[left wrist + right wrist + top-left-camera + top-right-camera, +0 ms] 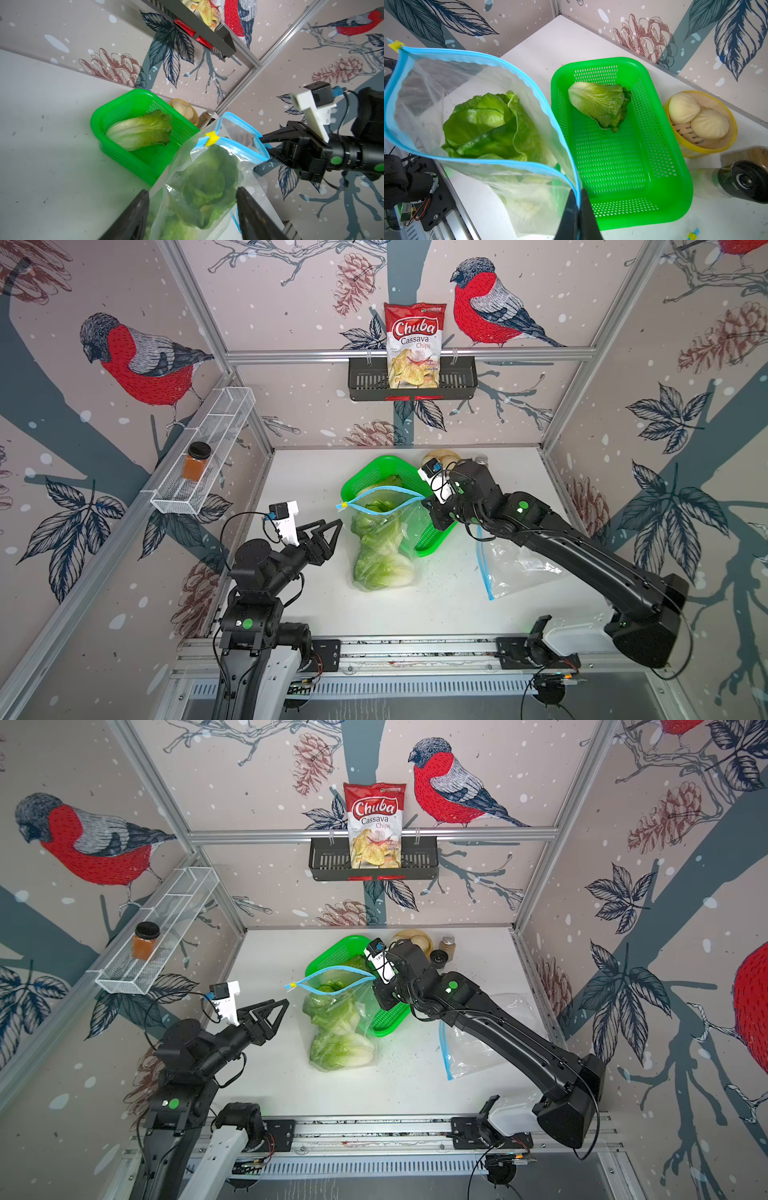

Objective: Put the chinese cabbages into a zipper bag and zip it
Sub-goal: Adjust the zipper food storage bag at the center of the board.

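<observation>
**A:** Where were the cabbages (382,556)?

**B:** Most were in the bag (446,53), at the centre of both top views. They were green heads stacked inside, and the lowest had its white base near the bag's bottom, which rested on the table (436,614). I couldn't count them cleanly through the plastic. One more cabbage (598,101) lay alone in the basket (610,162). The basket stood just above the bag in the top views, partly behind it.

**A:** And your right gripper (578,204)?

**B:** It was clamped on the bag's blue edge, at the right end of the mouth in the top views, and held that corner up off the table. The right wrist view showed my two fingers pressed together with the edge between them.

**A:** The left gripper (337,526)?

**B:** It hung just left of the bag in the top views, jaws apart and holding nothing. In the left wrist view its fingers (135,214) stood either side of the bag's lower part. I couldn't tell whether they touched it.

**A:** Was the bag zipped?

**B:** No. The mouth gaped wide, and the yellow slider (343,504) sat at its left end, opposite my grip.

**A:** Anything else on the table?

**B:** A second bag (519,564) lay flat under my right arm, right of centre. Buns (695,116) sat in a steamer (733,133) beside the basket.
</observation>
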Robot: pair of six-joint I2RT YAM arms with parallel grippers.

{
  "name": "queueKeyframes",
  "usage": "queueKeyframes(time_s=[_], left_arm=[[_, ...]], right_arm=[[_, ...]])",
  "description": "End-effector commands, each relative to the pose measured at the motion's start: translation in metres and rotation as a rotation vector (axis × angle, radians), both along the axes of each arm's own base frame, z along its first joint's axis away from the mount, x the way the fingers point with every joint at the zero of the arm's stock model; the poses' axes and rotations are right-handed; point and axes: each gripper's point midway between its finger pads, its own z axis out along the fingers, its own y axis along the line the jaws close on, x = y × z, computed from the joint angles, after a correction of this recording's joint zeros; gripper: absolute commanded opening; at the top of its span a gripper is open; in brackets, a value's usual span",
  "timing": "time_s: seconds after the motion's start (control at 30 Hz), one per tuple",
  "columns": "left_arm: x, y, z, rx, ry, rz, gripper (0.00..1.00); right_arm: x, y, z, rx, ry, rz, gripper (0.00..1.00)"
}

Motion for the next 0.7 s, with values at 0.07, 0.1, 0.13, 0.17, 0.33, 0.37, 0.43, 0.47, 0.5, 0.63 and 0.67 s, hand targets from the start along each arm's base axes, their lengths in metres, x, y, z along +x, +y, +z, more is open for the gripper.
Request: queueKeyframes(time_s=[0.07, 0.1, 0.13, 0.17, 0.33, 0.37, 0.43, 0.47, 0.5, 0.63, 0.67], left_arm=[[0.009, -0.005, 0.003, 0.034, -0.063, -0.038, 0.57], [0.013, -0.004, 0.003, 0.047, -0.068, -0.032, 0.57], [0.016, -0.004, 0.004, 0.055, -0.078, -0.033, 0.56], [0.019, -0.005, 0.006, 0.06, -0.094, -0.04, 0.56], [0.025, -0.019, 0.005, 0.086, -0.151, -0.138, 0.52], [0.026, -0.02, 0.006, 0.107, -0.17, -0.153, 0.52], [0.025, -0.022, 0.01, 0.137, -0.202, -0.176, 0.5], [0.024, -0.026, 0.014, 0.139, -0.22, -0.199, 0.5], [0.023, -0.028, 0.015, 0.136, -0.227, -0.22, 0.47], [0.026, -0.031, 0.004, 0.128, -0.208, -0.244, 0.38], [0.026, -0.032, 0.003, 0.13, -0.2, -0.253, 0.37]], right_arm=[[0.0, 0.003, 0.008, 0.039, -0.019, 0.012, 0.0], [0.0, 0.003, 0.008, 0.041, -0.019, 0.015, 0.0], [-0.001, 0.003, 0.008, 0.041, -0.019, 0.016, 0.0], [-0.001, 0.002, 0.008, 0.042, -0.02, 0.018, 0.0], [-0.001, 0.003, 0.006, 0.043, -0.014, 0.019, 0.0], [-0.001, 0.002, 0.006, 0.042, -0.014, 0.018, 0.0], [0.0, 0.002, 0.005, 0.036, -0.016, 0.02, 0.0], [0.0, 0.002, 0.005, 0.032, -0.018, 0.02, 0.0], [0.001, 0.001, 0.005, 0.033, -0.019, 0.017, 0.0], [0.003, 0.001, 0.008, 0.041, -0.024, 0.01, 0.0], [0.003, 0.0, 0.007, 0.038, -0.022, 0.011, 0.0]])
